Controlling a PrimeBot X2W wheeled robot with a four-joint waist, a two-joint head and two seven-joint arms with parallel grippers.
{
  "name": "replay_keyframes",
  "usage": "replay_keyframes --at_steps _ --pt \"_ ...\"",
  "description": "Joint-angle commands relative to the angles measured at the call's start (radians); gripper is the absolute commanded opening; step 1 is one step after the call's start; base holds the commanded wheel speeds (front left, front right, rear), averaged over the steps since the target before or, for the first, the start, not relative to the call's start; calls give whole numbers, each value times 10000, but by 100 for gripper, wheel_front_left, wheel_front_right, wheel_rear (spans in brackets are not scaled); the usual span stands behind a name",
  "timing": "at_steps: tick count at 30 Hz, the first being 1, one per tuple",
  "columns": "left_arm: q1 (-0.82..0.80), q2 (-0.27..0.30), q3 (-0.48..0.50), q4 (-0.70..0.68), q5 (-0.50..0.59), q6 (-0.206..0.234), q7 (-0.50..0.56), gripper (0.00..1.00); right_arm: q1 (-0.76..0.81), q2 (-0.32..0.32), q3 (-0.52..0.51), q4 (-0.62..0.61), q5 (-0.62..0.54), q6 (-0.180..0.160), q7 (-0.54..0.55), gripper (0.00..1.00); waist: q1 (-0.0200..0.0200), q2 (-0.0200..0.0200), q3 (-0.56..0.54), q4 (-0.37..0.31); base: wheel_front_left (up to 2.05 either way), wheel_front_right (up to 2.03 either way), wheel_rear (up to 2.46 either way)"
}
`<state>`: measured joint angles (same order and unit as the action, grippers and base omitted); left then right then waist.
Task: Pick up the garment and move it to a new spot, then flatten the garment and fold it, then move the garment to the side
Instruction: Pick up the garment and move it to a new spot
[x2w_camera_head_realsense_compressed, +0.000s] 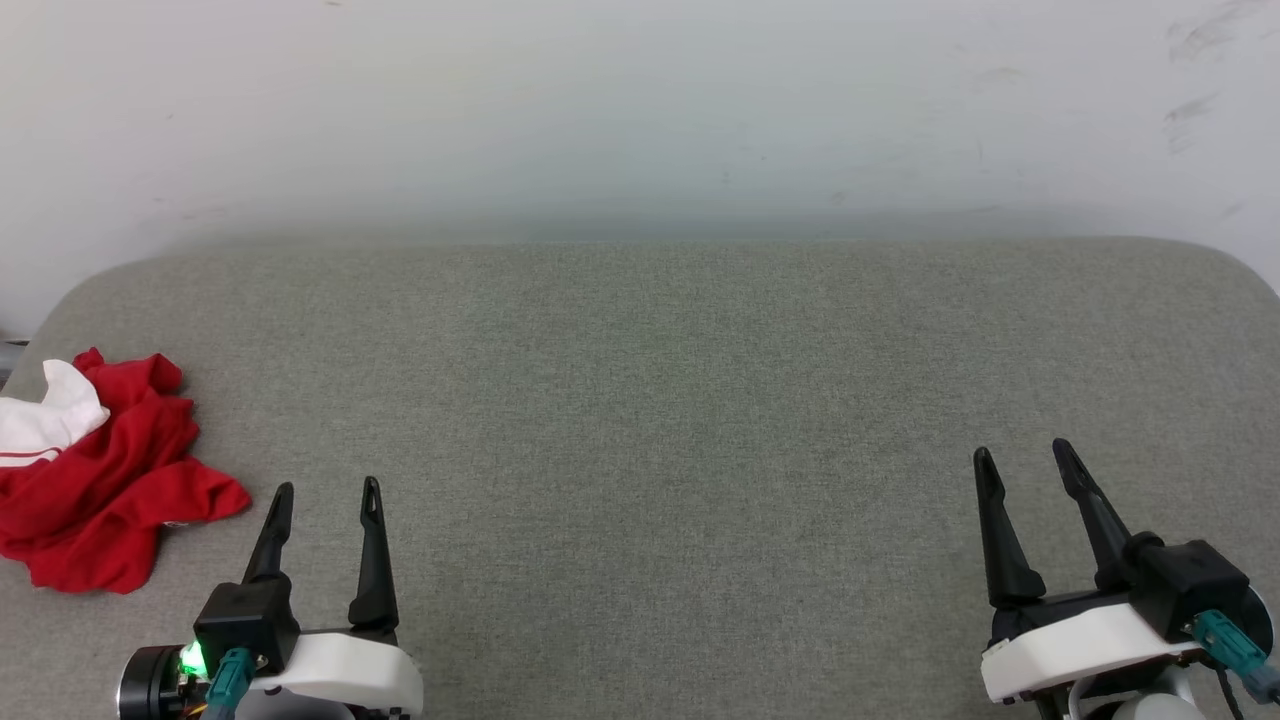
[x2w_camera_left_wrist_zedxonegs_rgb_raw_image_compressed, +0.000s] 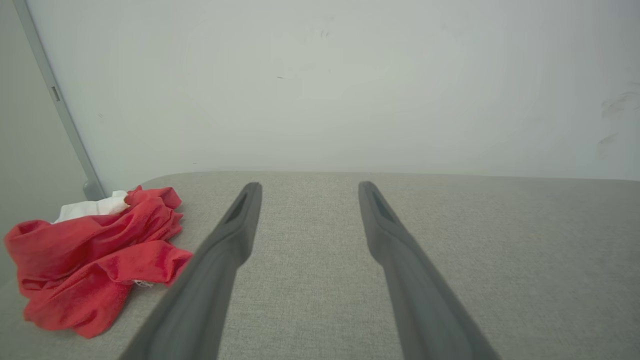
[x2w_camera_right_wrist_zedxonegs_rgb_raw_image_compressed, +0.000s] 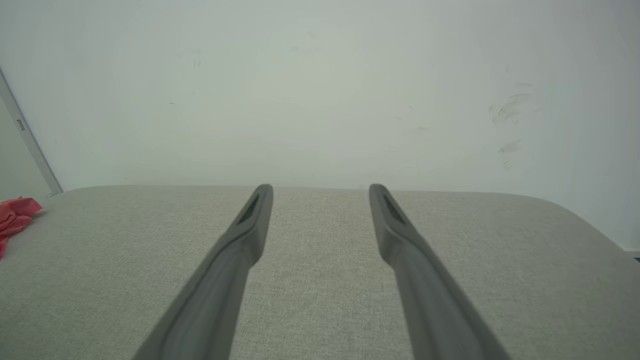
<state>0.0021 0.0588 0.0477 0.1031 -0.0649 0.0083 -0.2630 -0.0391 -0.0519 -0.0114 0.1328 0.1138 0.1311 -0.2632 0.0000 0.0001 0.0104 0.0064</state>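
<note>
Grey woven fabric covers the wide padded table (x2w_camera_head_realsense_compressed: 640, 400), which runs back to a pale, scuffed wall (x2w_camera_head_realsense_compressed: 640, 100). At the table's left edge, on its near half, the garment (x2w_camera_head_realsense_compressed: 100, 480) lies in a crumpled heap: red cloth bunched over itself, with a white sleeve showing on its far left side. No number shows among the folds. Just to its right the left gripper (x2w_camera_head_realsense_compressed: 327, 487) hangs with jaws spread wide and empty, fingers pointing toward the wall, clear of the cloth. The middle of the table is bare. At the near right the right gripper (x2w_camera_head_realsense_compressed: 1022, 452) is equally wide and empty, well apart from the garment.

The step in hand looks like the first pickup, and the left gripper, being nearest, seems the one for it. It would do well to swing left and descend onto a raised ridge of the heap rather than a thin edge, so that the fingers close on several layers. Pinching near the sleeve or a hem should ease later spreading. A sideways push risks nudging the heap off the left edge. The bare centre looks like the natural new spot.
</note>
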Motion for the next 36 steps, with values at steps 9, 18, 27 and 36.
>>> replay_keyframes --at_steps 9,18,27,36 --pt "44 -59 169 186 -72 -206 -28 100 83 31 43 59 113 -7 -25 100 0 -1 -26 6 0 0 0" --pt "25 -81 234 314 -98 -283 -28 100 103 31 73 97 183 -8 -25 100 0 -1 -51 23 0 0 0" --pt "5 -83 143 408 -175 -224 -28 100 123 31 72 89 137 -7 -25 100 0 -1 -59 56 0 0 0" --pt "-93 -83 168 485 -201 -203 -28 100 178 31 56 55 73 -7 -25 100 0 -1 -55 468 0 0 0"
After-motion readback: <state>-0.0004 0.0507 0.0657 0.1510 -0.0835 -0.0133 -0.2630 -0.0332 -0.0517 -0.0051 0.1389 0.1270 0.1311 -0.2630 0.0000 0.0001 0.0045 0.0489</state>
